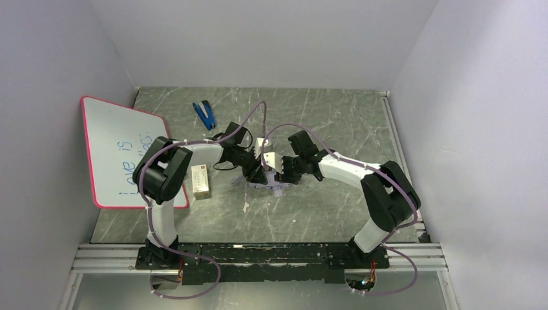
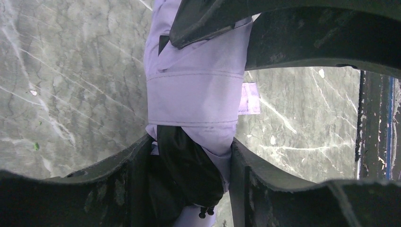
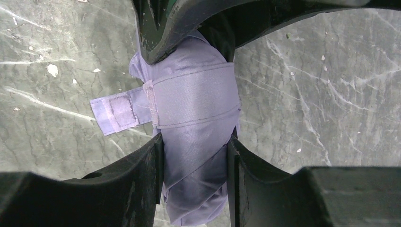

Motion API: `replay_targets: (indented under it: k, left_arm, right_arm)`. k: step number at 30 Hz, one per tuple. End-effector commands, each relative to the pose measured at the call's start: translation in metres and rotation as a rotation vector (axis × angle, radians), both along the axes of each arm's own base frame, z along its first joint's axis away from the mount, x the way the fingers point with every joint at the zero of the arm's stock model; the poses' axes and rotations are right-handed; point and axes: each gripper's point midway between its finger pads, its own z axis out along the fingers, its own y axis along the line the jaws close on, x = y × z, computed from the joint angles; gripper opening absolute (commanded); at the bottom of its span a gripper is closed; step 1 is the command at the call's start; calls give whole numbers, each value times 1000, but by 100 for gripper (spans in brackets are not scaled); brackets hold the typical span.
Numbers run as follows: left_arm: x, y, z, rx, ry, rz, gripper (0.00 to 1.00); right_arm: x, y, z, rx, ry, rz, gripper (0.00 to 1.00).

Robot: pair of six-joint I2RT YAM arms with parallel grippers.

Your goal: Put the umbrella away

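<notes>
The umbrella [image 1: 266,184] is a folded pale lavender bundle lying on the marble table [image 1: 323,123] between both arms. The left wrist view shows its fabric [image 2: 194,94] with a black part at the near end, and my left gripper [image 2: 191,146] has both pads against its sides. From the right wrist, the umbrella [image 3: 194,99] is wrapped by its strap, whose tab [image 3: 116,112] sticks out to the left. My right gripper [image 3: 195,142] is shut on the bundle. From above, the left gripper [image 1: 255,169] and right gripper [image 1: 282,173] meet over it.
A pink-edged whiteboard [image 1: 123,152] with blue writing leans at the left. A small white box [image 1: 201,181] lies beside the left arm. A blue tool [image 1: 205,114] sits at the back. White walls close in three sides, and a metal rail [image 1: 400,148] runs along the right.
</notes>
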Motion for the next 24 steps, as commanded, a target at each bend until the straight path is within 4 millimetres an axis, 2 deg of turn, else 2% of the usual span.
replay_targets:
  k: [1,3,6,8,13,18,21,24]
  left_arm:
    - [-32,21,-34,147,137,-12,35]
    - [-33,21,-36,152,147,-22,23]
    - [-34,21,-41,162,173,-27,14]
    - [-33,22,-44,175,183,-23,7]
    - [-29,23,-48,200,180,-6,5]
    - [-25,24,-48,216,171,14,5]
    - [-20,25,-48,230,152,33,5]
    - [-17,25,-45,231,138,49,5]
  right_arm:
    - [-15,-26,-37,-126,72,-47,37]
    - [-15,-24,-35,-115,67,-51,39]
    - [-11,-24,-31,-106,47,-64,44]
    - [-9,-22,-26,-92,33,-72,52]
    - [-3,-12,1,-7,-30,-101,65]
    - [5,3,58,188,-116,-206,69]
    - [11,6,95,380,-140,-389,69]
    - [7,-1,127,602,-57,-621,68]
